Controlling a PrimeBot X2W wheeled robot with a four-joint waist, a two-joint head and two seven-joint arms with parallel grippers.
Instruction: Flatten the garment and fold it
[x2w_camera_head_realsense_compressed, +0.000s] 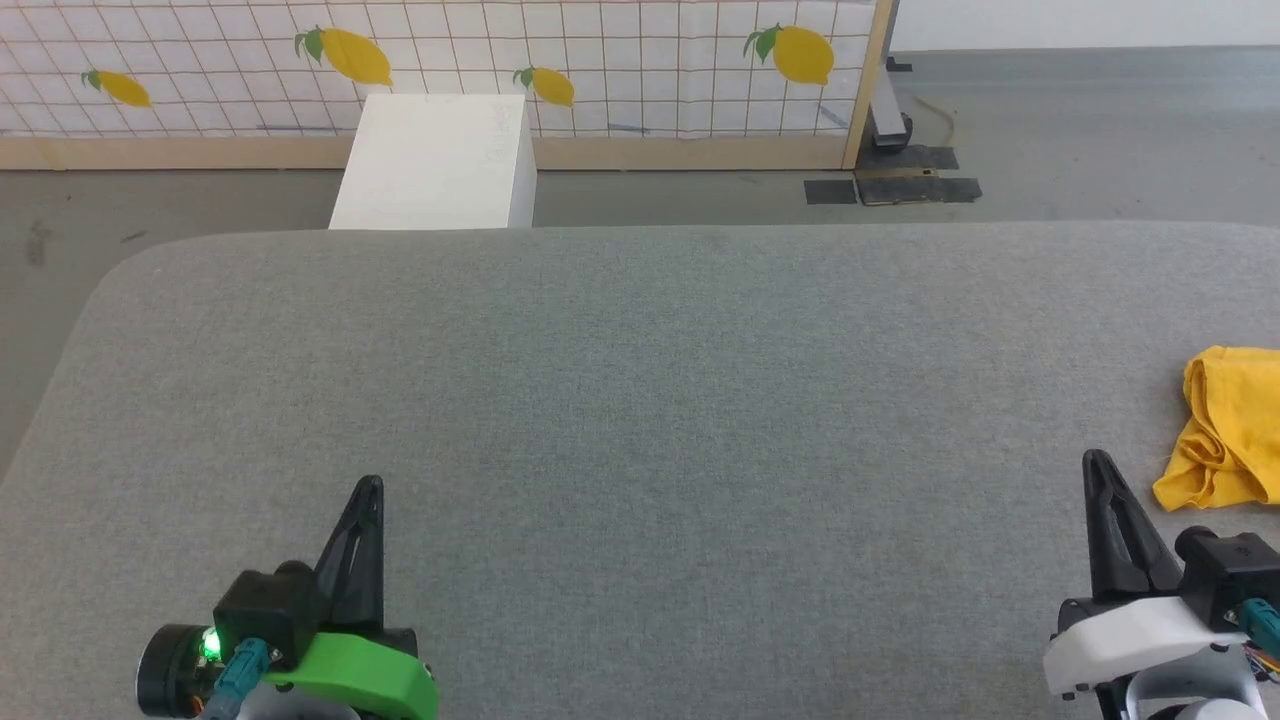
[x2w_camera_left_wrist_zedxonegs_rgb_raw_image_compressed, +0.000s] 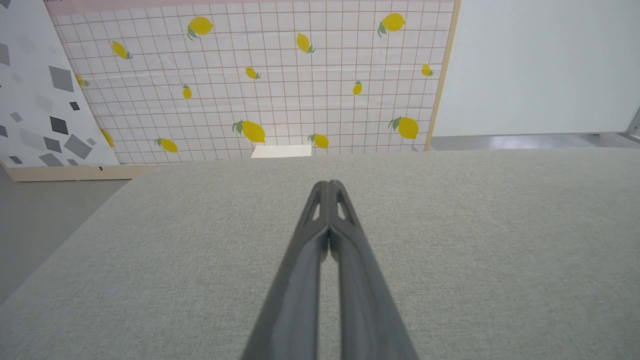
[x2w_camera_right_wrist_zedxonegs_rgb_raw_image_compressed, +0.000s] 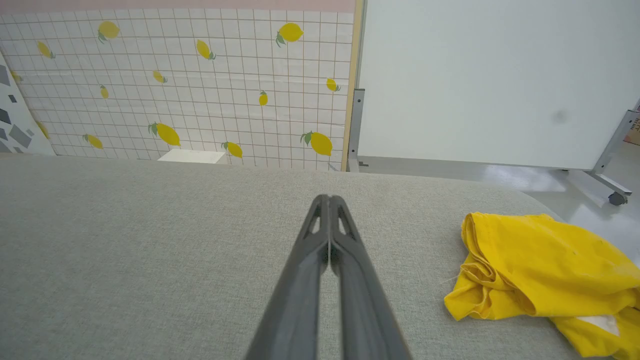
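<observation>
One garment (x2w_camera_right_wrist_zedxonegs_rgb_raw_image_compressed: 540, 265), a yellow T-shirt, lies crumpled in a heap near the right end of a grey fabric-covered tabletop (x2w_camera_head_realsense_compressed: 640, 380). In the head view the picture's right edge cuts it off. In the right wrist view its far side runs out of the lower right corner. Folds hide most of the cloth, so no sleeve or neckline can be told apart. A small white patch (x2w_camera_right_wrist_zedxonegs_rgb_raw_image_compressed: 602, 324) peeks out low in the bundle, too little of it showing to say what it is.

Two grippers sit at the near edge of the tabletop, each with two long dark fingers pressed together tip to tip and holding nothing. The left gripper (x2w_camera_head_realsense_compressed: 372, 485), on a green mount, is well apart from the garment. The right gripper (x2w_camera_head_realsense_compressed: 1097, 458), on a white mount, is just left of the heap and not touching it. The bottom edge cuts off both arms behind their mounts.

Beyond the tabletop stands one white box (x2w_camera_head_realsense_compressed: 440, 165), its base hidden by the far edge. Behind it is a gridded panel (x2w_camera_head_realsense_compressed: 600, 60) showing four printed lemons in the head view. Dark patches (x2w_camera_head_realsense_compressed: 890, 185) mark the floor by the panel's wooden post.
</observation>
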